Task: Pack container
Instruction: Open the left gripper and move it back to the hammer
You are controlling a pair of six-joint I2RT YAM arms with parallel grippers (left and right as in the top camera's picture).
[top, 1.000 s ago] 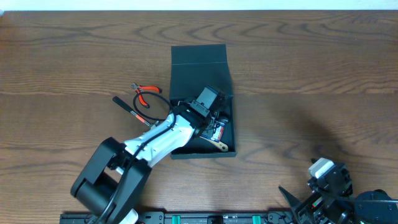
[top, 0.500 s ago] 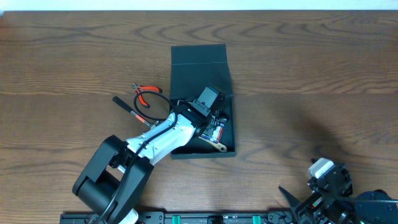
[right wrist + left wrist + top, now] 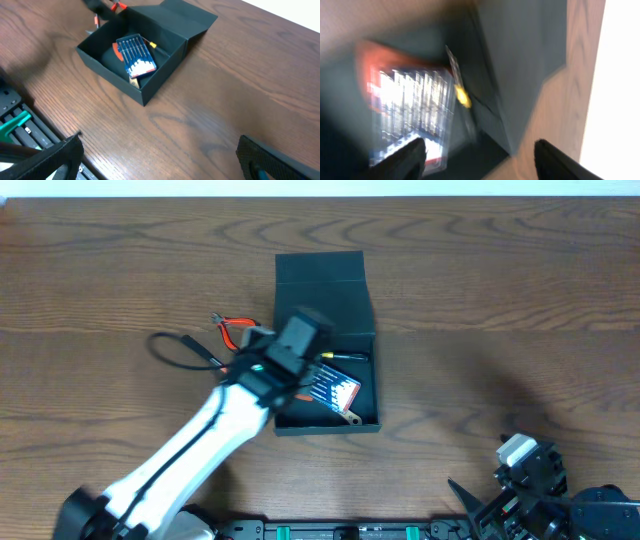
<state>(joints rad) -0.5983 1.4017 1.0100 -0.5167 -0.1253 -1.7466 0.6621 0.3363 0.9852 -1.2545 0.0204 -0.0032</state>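
Note:
The container is a dark square box in the middle of the table, its flap lid lying open at the far side. Inside lie a red and blue card of small screwdrivers, a thin yellow-tipped tool and a pale tool. My left gripper hangs open over the box's left part with nothing between its fingers; the card shows blurred below it. My right gripper is open and empty at the near right, well away from the box.
Red-handled pliers lie on the wood just left of the box. A thin black thing lies beside them, partly under my left arm. The right arm's base sits at the near right corner.
My left gripper has opened and let go of the thin yellow-tipped tool, which now lies uncovered in the box. The left arm has pulled back to the left. The right arm has not moved.

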